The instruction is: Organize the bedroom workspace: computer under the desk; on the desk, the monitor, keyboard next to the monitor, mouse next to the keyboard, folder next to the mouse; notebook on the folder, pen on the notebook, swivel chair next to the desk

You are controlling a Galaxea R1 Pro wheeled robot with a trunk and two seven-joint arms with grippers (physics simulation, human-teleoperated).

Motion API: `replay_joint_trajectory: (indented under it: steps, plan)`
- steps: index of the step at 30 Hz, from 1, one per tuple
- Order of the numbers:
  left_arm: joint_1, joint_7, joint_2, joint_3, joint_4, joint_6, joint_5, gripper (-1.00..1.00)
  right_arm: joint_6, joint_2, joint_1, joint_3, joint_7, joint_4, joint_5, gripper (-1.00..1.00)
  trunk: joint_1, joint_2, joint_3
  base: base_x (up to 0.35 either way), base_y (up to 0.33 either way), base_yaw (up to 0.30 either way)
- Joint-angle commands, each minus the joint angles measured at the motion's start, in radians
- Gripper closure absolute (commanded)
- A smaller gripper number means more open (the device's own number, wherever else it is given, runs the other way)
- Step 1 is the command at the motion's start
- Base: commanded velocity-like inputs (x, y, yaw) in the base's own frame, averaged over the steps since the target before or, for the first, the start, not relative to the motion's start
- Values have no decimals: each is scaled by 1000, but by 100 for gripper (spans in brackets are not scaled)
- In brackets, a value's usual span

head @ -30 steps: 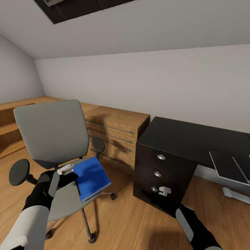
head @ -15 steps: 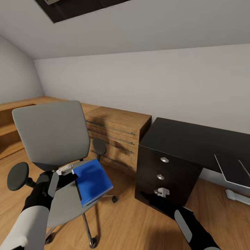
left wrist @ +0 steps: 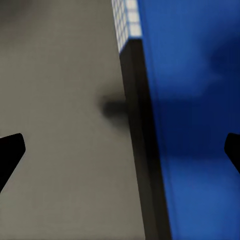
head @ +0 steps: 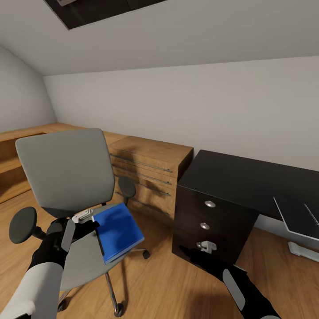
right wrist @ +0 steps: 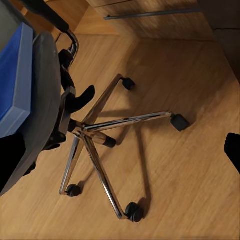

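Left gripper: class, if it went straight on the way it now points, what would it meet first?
Probably the edge of the blue folder lying on the swivel chair seat; the left gripper has open jaws straddling that edge. Depth is unclear.

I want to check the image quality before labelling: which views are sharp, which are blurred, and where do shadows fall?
Head view: sharp, soft even light, a faint shadow under the chair. Left wrist view: blurred at close range, with a dark smudge of shadow on the grey seat beside the folder. Right wrist view: fairly sharp, the chrome base casting thin shadows on the wood floor.
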Motion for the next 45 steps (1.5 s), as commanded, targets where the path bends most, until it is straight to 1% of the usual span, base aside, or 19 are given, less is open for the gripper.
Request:
replay_joint_trajectory:
  steps: [1, 6, 12, 18, 26, 41, 45]
  plan:
    - [-1, 10, 0, 0, -1, 4, 11, -100, 8, -1, 0, 1, 0, -1, -10, -100, 0, 0, -1, 0, 0, 0]
    - [-1, 10, 0, 0, 0, 4, 11, -100, 8, 0, 0, 1, 0, -1, -10, -100, 0, 0, 0, 0, 0, -21]
    - [-1, 10, 0, 1, 2, 5, 12, -100, 8, 0, 0, 1, 2, 0, -10, -100, 0, 0, 5, 0, 0, -131]
    - [-1, 10, 0, 1, 29, 2, 12, -100, 8, 1, 0, 1, 2, 1, -10, -100, 0, 0, 7, 0, 0, -45]
    - [-1, 10, 0, 1, 37, 1, 12, -100, 8, 1, 0, 1, 3, 1, -10, -100, 0, 0, 12, 0, 0, -101]
    - [-1, 9, -1, 1, 40, 4, 12, -100, 8, 1, 0, 1, 3, 1, -10, -100, 0, 0, 13, 0, 0, -19]
    - [-1, 8, -1, 1, 54, 2, 12, -100, 8, 1, 0, 1, 2, 1, -10, -100, 0, 0, 13, 0, 0, -13]
